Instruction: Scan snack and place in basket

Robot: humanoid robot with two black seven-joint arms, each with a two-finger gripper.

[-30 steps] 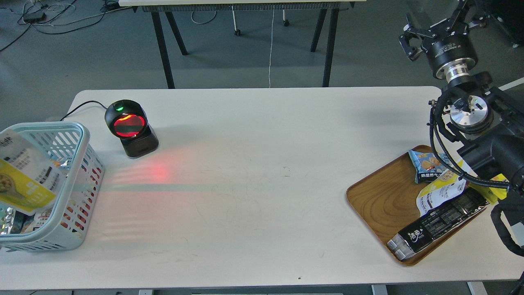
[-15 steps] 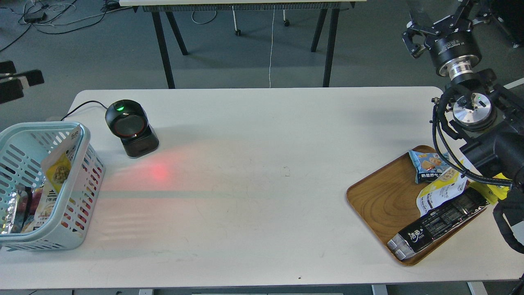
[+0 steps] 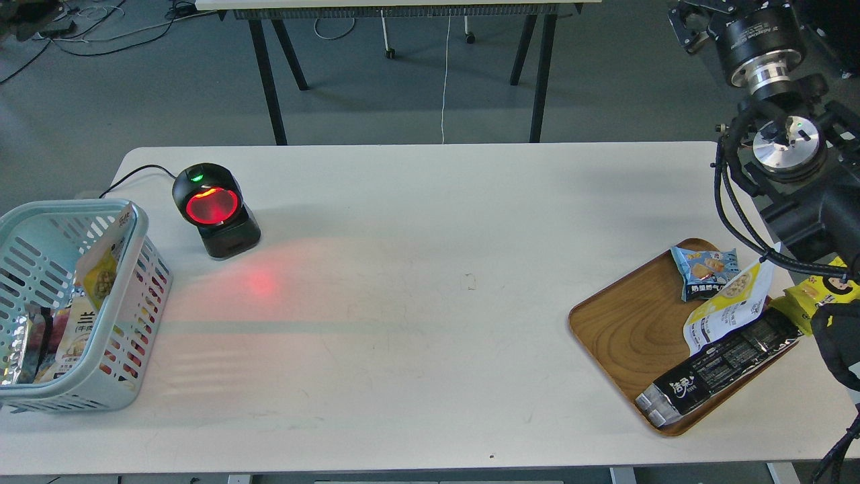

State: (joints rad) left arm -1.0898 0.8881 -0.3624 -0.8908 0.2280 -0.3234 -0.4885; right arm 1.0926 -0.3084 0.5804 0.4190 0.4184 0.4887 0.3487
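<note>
Far left of my right hand [image 3: 692,27], whose grip I cannot tell, the snack [image 3: 99,279] is leaning inside the basket [image 3: 138,222].

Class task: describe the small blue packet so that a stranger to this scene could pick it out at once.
Find the brown wooden tray at the white table's right end. At its far edge lies the small blue packet, printed with biscuits. Its neighbours are a larger yellow-and-white flat pouch and a long black wrapper; it alone is blue.
</note>
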